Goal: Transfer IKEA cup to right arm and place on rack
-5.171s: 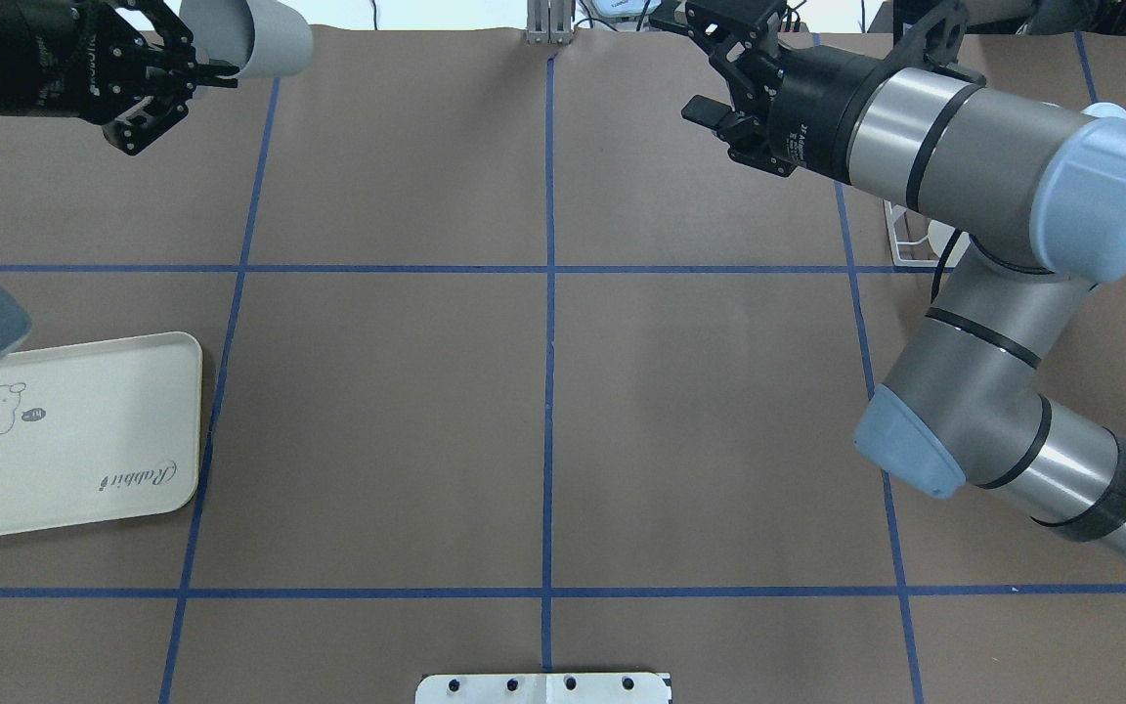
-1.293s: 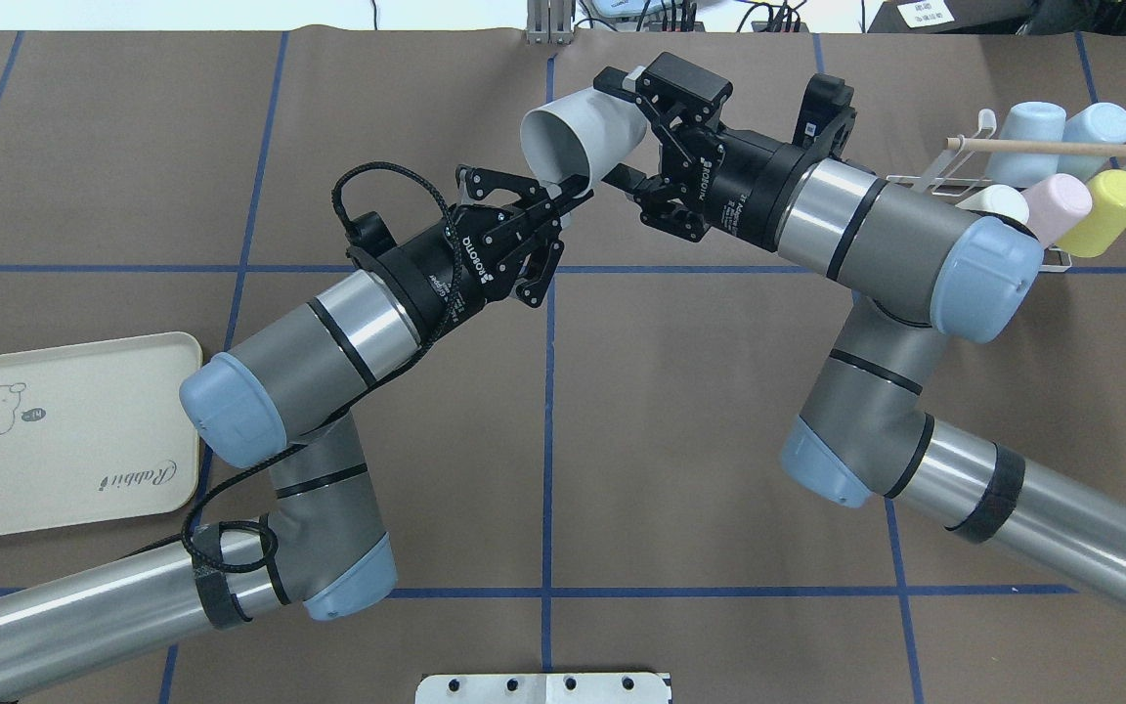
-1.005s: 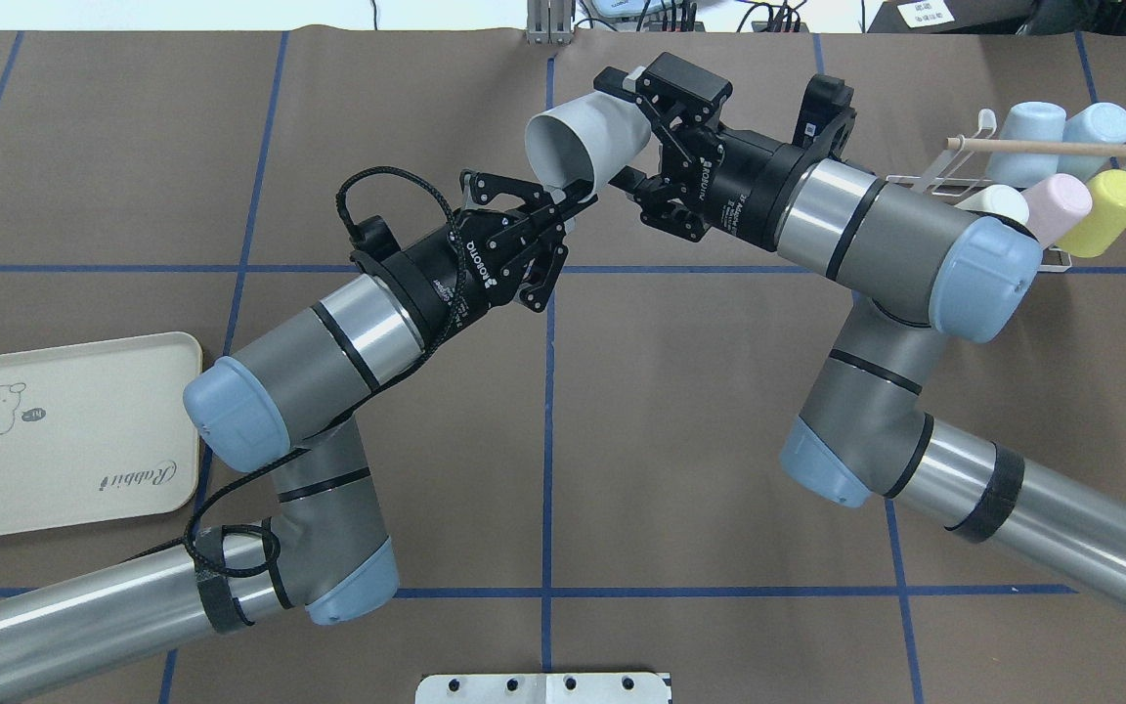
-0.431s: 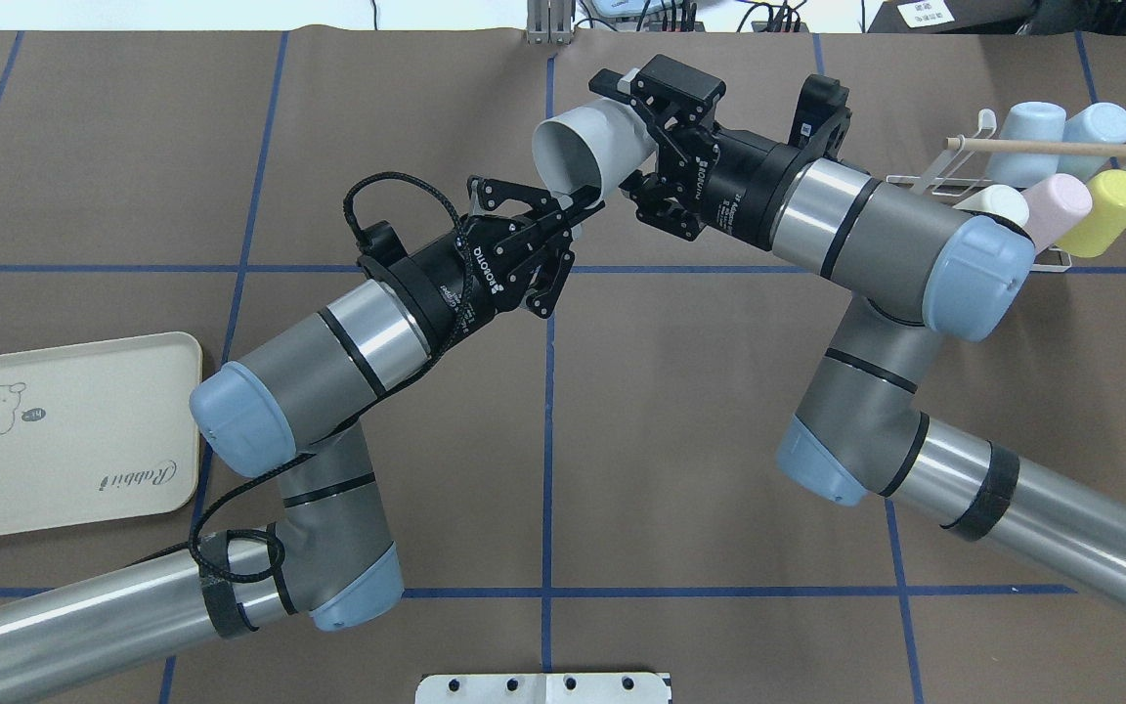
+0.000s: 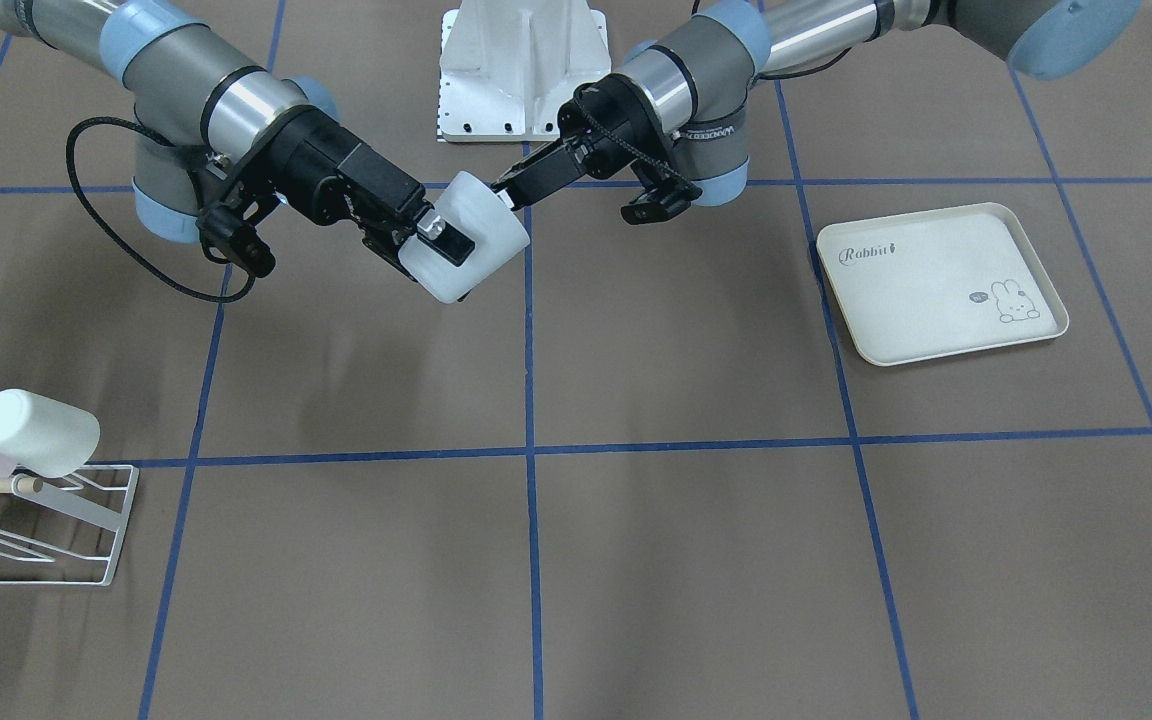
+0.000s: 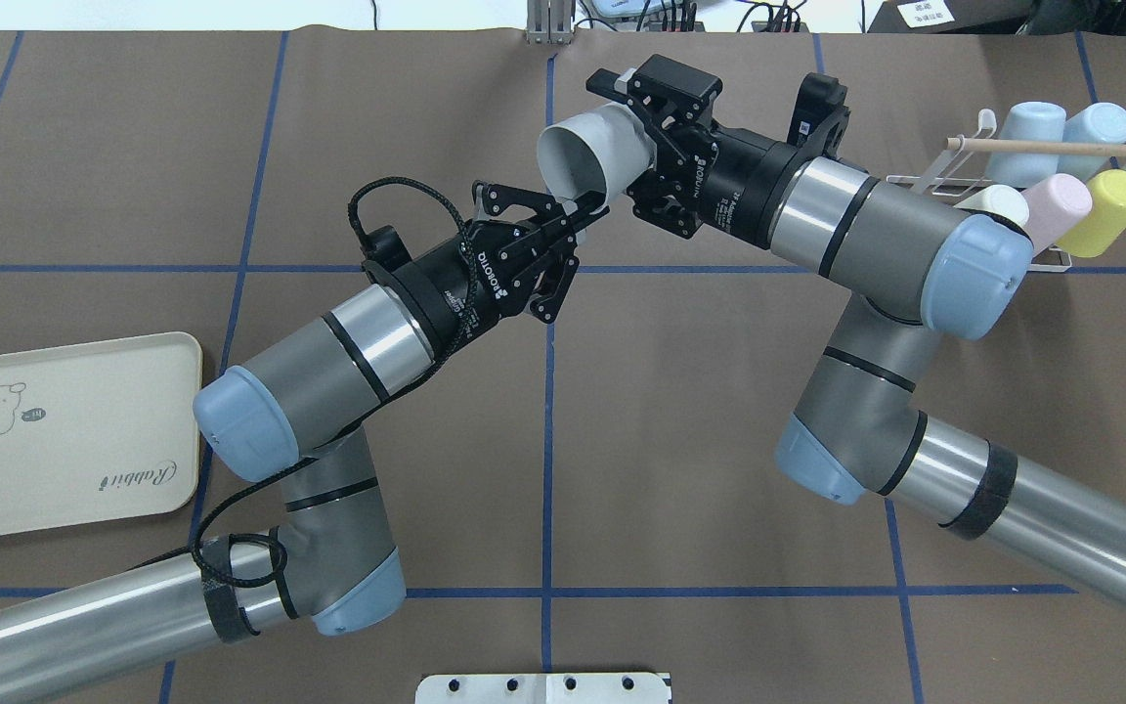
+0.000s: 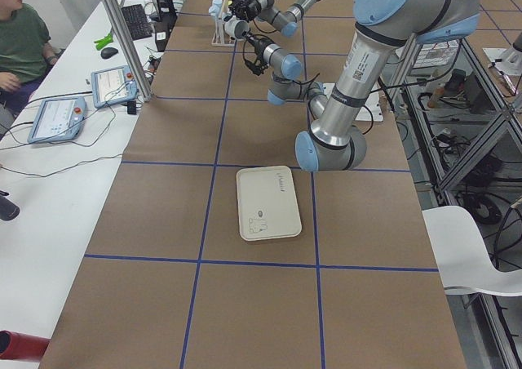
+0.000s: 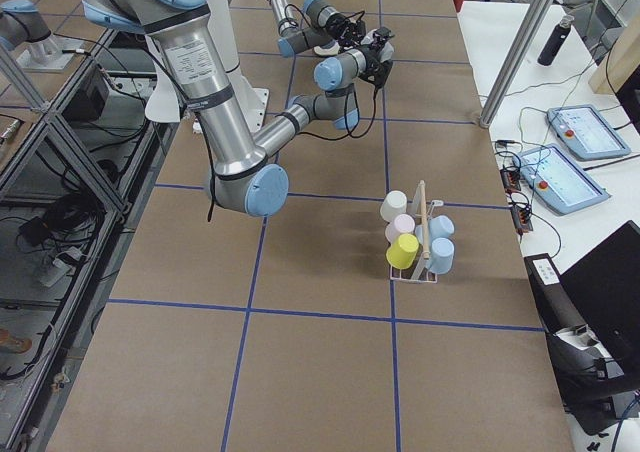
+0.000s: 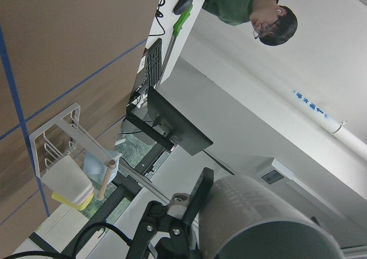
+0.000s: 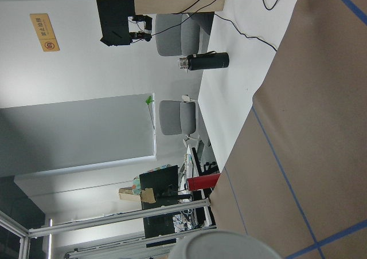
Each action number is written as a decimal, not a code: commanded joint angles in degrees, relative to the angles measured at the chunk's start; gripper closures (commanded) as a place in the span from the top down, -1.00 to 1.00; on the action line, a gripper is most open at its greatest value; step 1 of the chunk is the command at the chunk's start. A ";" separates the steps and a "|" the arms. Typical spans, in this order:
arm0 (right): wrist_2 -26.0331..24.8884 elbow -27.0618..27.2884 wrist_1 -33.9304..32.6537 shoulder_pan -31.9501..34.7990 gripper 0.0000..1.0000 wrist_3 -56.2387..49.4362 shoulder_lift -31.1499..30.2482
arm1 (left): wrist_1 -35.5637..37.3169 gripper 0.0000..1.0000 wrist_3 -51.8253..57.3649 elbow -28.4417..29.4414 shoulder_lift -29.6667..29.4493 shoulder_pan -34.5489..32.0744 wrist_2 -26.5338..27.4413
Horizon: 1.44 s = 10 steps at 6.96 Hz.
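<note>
A grey-white cup (image 6: 584,154) hangs above the table (image 6: 700,440) between two arms. The right pincer (image 6: 625,135) is starting to close around its base and the left pincer (image 6: 590,202) pinches its rim. The rack (image 6: 923,180) stands far right.

Arms angled inward, left claw (image 6: 583,205) clamped and right claw (image 6: 614,137) still open.

A cream tray (image 6: 74,440) is lying flat on the table (image 6: 680,411), a yellow cup (image 6: 1101,210) sitting well apart from it.
</note>
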 commanded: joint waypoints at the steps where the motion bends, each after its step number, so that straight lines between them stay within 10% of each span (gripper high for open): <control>1: 0.14 -1.42 0.25 -0.06 -1.00 -1.11 0.00 | -0.11 0.15 0.09 -0.10 0.07 -0.05 0.00; 2: 0.06 -1.34 0.17 0.03 -1.00 -1.55 0.09 | 0.15 0.99 0.35 -0.19 0.07 -0.14 0.09; 7: 0.32 -1.86 -0.80 8.09 -1.00 -6.65 -0.79 | -0.28 1.00 2.99 -1.60 1.65 -2.07 -0.26; 10: 0.58 -1.96 -13.06 13.56 -1.00 -16.00 -0.53 | -0.02 1.00 8.83 -1.60 2.62 -4.36 -0.88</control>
